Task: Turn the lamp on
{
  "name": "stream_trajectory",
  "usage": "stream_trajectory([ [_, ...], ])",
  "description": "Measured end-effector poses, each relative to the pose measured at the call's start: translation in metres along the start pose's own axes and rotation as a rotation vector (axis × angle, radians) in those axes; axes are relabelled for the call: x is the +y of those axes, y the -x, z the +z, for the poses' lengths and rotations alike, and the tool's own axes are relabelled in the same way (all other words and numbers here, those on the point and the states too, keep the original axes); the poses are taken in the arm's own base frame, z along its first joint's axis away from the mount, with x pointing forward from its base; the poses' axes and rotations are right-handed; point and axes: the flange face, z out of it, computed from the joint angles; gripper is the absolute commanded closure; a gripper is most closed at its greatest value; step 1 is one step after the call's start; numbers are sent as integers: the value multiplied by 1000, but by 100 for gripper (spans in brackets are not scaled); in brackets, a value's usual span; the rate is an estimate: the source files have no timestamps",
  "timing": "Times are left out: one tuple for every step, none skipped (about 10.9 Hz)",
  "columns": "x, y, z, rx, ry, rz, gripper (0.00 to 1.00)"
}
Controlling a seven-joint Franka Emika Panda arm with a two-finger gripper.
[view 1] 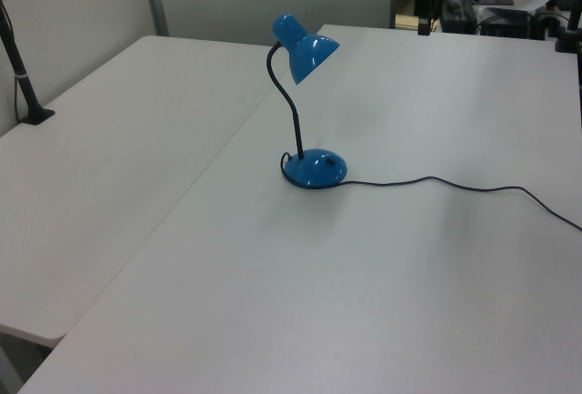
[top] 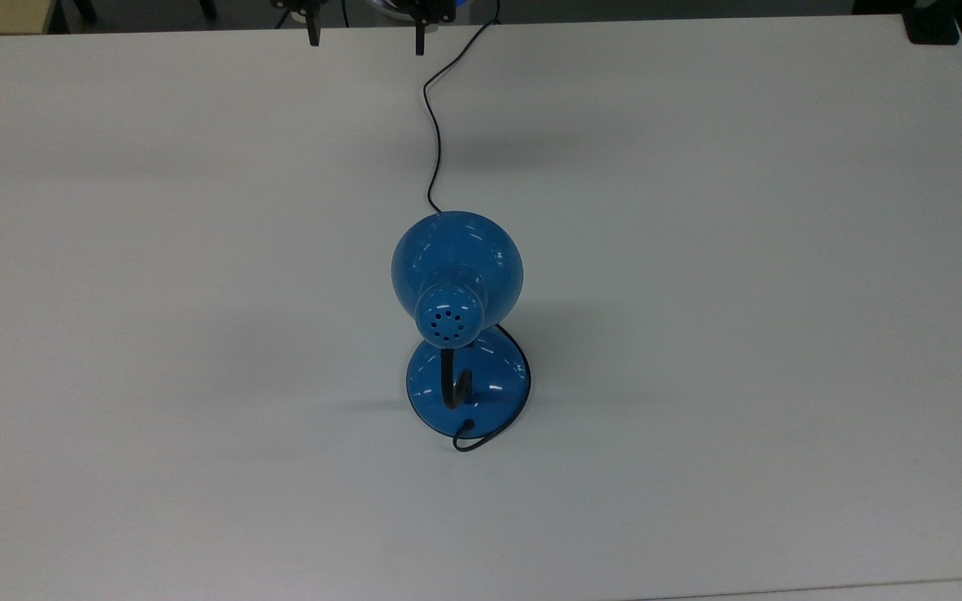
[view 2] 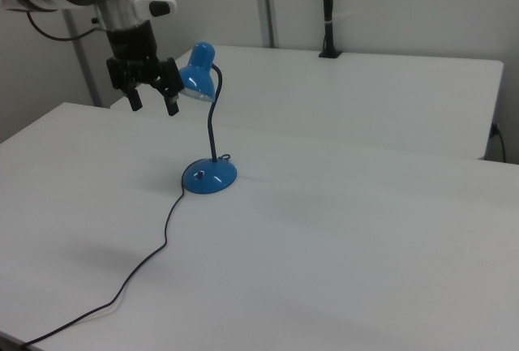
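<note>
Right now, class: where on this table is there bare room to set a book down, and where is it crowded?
In the top view, the table is bare on both sides of the lamp and along the near edge. The middle strip is taken: the cord snakes from the lamp to the far edge, where the open gripper hangs.

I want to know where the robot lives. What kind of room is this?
Probably a lab or office workroom: plain white tables, a robot arm's gripper hanging open above one, and a blue lamp set out for it.
</note>
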Motion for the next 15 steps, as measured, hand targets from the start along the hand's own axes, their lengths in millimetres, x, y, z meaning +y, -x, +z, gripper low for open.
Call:
stream_trajectory([
  [0, 0, 0, -1, 0, 0, 0],
  [0, 0, 1, -4, 0, 0, 0],
  [1, 0, 2, -6, 0, 1, 0],
  [1, -1, 2, -7, 0, 1, 0],
  [1, -1, 2, -7, 0, 2, 0],
  [2, -1, 2, -7, 0, 3, 0],
  [4, -1, 3, -7, 0, 6, 6],
  [5, -1, 3, -8, 0, 7, 25],
  [5, -1, 3, -8, 0, 9, 54],
  [6, -1, 3, -8, 0, 9, 73],
  [6, -1, 3, -8, 0, 6, 84],
  [6, -1, 3, -8, 0, 3, 89],
  [6, -1, 3, -8, 0, 0, 91],
  [6, -1, 3, -8, 0, -12, 92],
  [6, -1, 3, -8, 0, -29, 93],
])
